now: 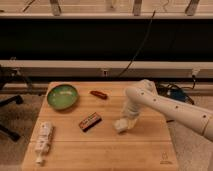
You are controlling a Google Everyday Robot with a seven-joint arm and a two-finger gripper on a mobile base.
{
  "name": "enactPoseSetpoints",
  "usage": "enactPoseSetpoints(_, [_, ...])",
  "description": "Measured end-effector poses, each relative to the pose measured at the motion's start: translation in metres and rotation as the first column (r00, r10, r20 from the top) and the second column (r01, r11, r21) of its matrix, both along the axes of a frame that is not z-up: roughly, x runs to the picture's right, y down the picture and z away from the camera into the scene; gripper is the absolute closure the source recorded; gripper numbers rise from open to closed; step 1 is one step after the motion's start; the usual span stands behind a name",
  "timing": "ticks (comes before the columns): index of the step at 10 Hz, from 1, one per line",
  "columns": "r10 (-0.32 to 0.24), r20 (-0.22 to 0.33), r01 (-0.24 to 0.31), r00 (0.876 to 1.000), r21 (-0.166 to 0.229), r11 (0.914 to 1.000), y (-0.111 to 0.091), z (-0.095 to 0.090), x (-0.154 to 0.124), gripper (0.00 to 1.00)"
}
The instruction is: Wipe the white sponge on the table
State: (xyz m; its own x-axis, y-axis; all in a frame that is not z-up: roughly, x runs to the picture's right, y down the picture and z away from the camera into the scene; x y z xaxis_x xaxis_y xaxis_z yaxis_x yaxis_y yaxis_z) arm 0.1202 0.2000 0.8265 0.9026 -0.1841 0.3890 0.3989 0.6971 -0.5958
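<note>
The white sponge (119, 125) lies on the light-wood table (105, 150), right of centre. My gripper (128, 121) comes down from the white arm on the right and is shut on the sponge, pressing it onto the tabletop. The gripper covers the sponge's right part.
A red-black packet (90, 121) lies just left of the sponge. A green bowl (62, 96) stands at the back left, with a small red object (98, 94) beside it. A long white tube (43, 142) lies at the front left. A logo mark (165, 159) sits at the front right corner.
</note>
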Motion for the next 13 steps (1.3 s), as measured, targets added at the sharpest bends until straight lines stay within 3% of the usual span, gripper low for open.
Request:
enactPoseSetpoints(4, [-0.02,0.045,0.021,0.999,-0.014,0.9997,0.01,0.016,-0.027,1.0])
enactPoseSetpoints(6, [-0.038,0.102,0.04,0.994,-0.012,0.9991,0.011,0.015,-0.054,1.0])
enactPoseSetpoints(10, [-0.075,0.19,0.078,0.979,-0.008,0.9969,0.017,-0.013,-0.064,1.0])
enactPoseSetpoints(13, [-0.141,0.22,0.148,0.965,-0.015,0.9889,0.034,-0.031,-0.053,1.0])
